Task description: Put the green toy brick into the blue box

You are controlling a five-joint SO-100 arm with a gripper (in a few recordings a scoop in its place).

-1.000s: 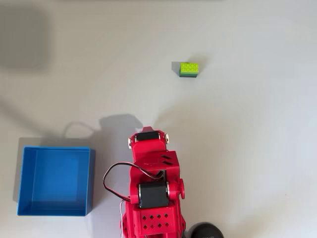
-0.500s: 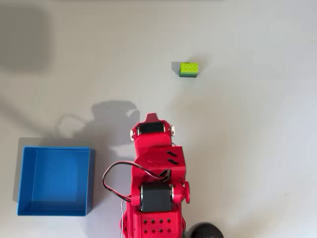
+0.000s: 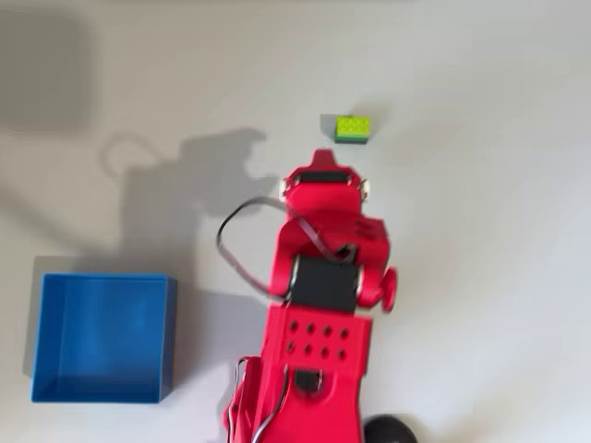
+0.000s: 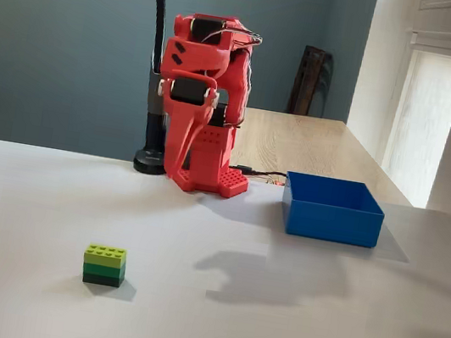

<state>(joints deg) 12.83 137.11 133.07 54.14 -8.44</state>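
Claw: my gripper (image 4: 180, 140) hangs in the air in front of my red arm (image 3: 319, 277), its tips pointing down toward the table (image 4: 22, 205). It grips nothing and touches nothing.
Claw opening: my fingers stand slightly apart.
Green toy brick: the green toy brick (image 3: 352, 128) sits on the table, in the overhead view toward the upper edge, right of centre, just beyond my arm's front end and apart from it.
Brick make: small, rectangular, studded plastic, lime green on top with darker green below.
Blue box: the blue box (image 3: 42, 337) rests near the lower left corner of the table in the overhead view, well apart from the brick.
Box make: square, bright-blue plastic, low walls, flat bottom.
Table: pale, smooth, matt.
Arm make: red plastic, black motors, a looping dark cable (image 3: 231, 231).
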